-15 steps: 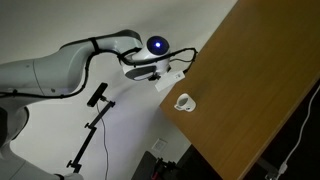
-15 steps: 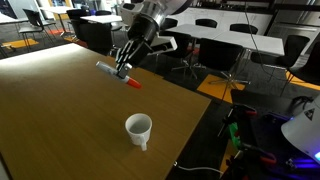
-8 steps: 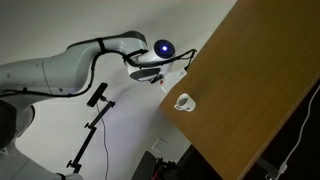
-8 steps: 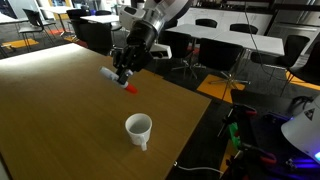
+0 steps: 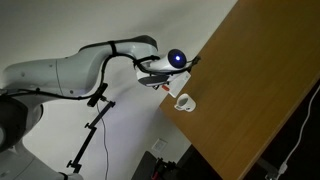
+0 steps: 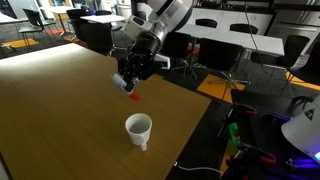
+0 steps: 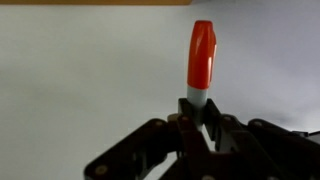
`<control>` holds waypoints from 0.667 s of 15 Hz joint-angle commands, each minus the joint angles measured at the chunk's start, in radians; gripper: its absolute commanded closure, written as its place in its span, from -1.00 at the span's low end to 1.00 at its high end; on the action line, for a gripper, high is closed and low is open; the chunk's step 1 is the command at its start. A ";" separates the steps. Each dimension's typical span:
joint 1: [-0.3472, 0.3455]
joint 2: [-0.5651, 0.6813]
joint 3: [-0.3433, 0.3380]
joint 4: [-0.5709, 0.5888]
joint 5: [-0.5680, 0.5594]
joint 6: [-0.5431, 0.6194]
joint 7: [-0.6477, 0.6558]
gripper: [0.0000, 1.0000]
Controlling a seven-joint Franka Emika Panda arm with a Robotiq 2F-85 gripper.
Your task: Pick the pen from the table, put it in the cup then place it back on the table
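My gripper (image 6: pixel 128 82) hangs above the brown table (image 6: pixel 60 110), shut on the pen (image 6: pixel 131 93), whose red-orange end points down and shows below the fingers. In the wrist view the pen (image 7: pixel 201 65) sticks straight out from between the black fingers (image 7: pixel 186 125), red-orange tip far, whitish barrel clamped. The white cup (image 6: pixel 138 130) stands upright on the table, below and a little nearer than the pen, apart from it. In an exterior view the gripper (image 5: pixel 172 70) is just beyond the table edge side of the cup (image 5: pixel 184 102).
The table's edge (image 6: pixel 195 125) runs close to the right of the cup. Behind are office chairs and desks (image 6: pixel 230 45). A black stand (image 5: pixel 95 120) is on the floor under the arm.
The gripper has carried the pen toward the cup. The cup has not moved.
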 commanded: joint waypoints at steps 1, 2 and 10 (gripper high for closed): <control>0.022 0.012 -0.029 0.002 0.010 -0.031 -0.019 0.62; 0.021 0.023 -0.032 0.002 0.011 -0.043 -0.027 0.62; 0.018 0.037 -0.038 -0.020 0.040 -0.033 -0.091 0.91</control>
